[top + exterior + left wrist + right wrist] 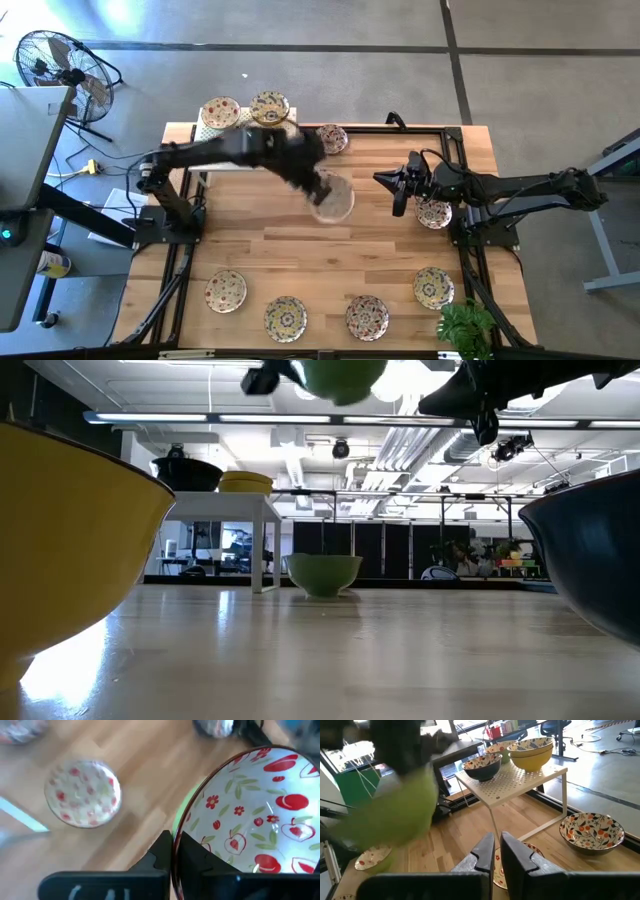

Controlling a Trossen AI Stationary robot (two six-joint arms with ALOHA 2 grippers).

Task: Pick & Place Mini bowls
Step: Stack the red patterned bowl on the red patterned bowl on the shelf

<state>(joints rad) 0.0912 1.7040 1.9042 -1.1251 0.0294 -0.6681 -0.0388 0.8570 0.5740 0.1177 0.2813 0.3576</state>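
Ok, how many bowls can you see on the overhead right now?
9. Two on the white shelf, one beside it, one held by the left gripper, one under the right arm, four along the near edge. More may be hidden.

We see a grey concrete floor (pixel 330 25) around the wooden bench (pixel 300 255), with a black floor fan (pixel 55 65) at one corner. Beyond, long ceiling lights (pixel 330 420) run above dark partitions (pixel 370 550).

Wooden table (pixel 300 255) carries scattered mini bowls (pixel 226 291).
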